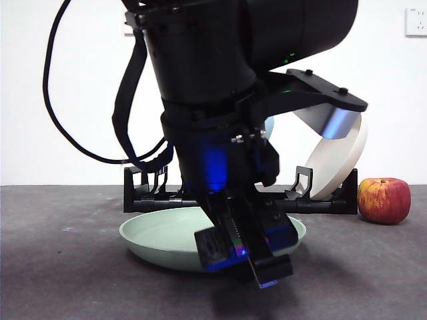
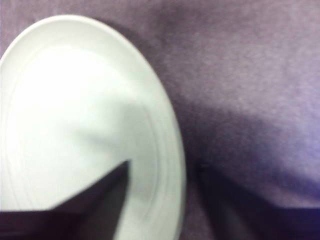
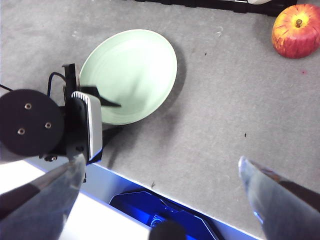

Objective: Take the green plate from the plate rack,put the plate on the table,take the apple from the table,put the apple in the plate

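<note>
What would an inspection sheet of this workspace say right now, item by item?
Surface: the table is dark grey, speckled and matte.
Job's things: the green plate lies flat on the table in front of the plate rack; the apple sits on the table, apart from the plate.
Clutter: a cream-white plate stands in the rack, and a blue plate's edge peeks out behind the arm.
End effectors: the left end effector is at the green plate's near rim, jaws astride it; the right end effector is high above the table, open.
Cables: a black cable loops beside the left arm.
Surroundings: white wall with a wall socket.
</note>
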